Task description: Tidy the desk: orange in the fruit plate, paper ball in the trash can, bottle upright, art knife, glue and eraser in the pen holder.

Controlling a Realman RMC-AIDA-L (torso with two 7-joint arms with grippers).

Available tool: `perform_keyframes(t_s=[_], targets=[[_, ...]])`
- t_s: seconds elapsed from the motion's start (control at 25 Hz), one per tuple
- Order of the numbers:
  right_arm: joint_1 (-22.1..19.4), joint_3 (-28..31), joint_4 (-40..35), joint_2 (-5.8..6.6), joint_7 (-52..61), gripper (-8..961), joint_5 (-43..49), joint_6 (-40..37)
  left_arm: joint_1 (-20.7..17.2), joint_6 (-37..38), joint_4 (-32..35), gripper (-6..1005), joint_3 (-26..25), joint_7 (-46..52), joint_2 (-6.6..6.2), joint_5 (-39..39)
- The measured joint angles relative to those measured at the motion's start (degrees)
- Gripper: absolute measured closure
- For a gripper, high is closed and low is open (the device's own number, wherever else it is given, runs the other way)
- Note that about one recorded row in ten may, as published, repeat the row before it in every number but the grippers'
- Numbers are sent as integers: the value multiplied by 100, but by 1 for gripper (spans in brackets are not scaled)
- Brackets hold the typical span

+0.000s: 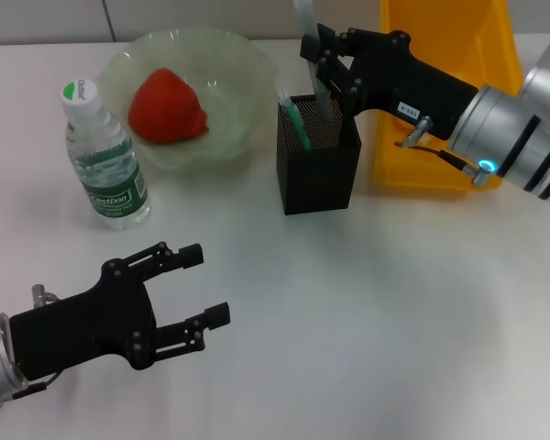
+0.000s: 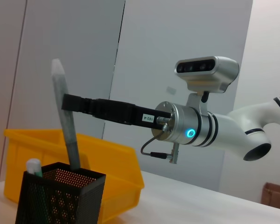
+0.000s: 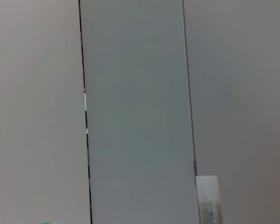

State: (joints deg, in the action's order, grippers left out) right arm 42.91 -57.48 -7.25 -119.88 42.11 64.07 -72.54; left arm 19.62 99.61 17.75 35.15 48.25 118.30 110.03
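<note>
Clamping translucent grey art knife (image 1: pixel 310 37), right end effector (image 1: pixel 323 57) over pen holder (image 1: pixel 317 165).

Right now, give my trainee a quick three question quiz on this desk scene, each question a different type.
1. True or false: the bottle lies on its side.
2. What is the right gripper holding over the pen holder? A) eraser B) grey art knife C) paper ball
3. Fill in: the orange sits in the ____.

Key: 1 false; 2 B; 3 fruit plate. The left gripper hangs open over the table.
</note>
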Motion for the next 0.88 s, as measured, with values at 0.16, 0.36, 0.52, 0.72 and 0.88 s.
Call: perform_keyframes(t_s=[0.16, 0.36, 0.52, 0.72, 0.88], targets=[[67, -20, 10, 0, -6, 772, 1, 134, 15, 3, 0, 199, 0, 0, 0, 0], [87, -21, 14, 0, -49, 766, 0, 161, 15, 7, 0, 199, 0, 2, 0, 0], [89, -1, 1, 0, -89, 761, 1, 161, 15, 25, 0, 199, 0, 11, -7, 0], [93, 1, 1, 0, -144, 695, 0, 167, 6, 49, 0, 199, 0, 19, -10, -3], [93, 9, 19, 0, -291, 610, -18, 168, 6, 51, 0, 199, -1, 20, -11, -3]])
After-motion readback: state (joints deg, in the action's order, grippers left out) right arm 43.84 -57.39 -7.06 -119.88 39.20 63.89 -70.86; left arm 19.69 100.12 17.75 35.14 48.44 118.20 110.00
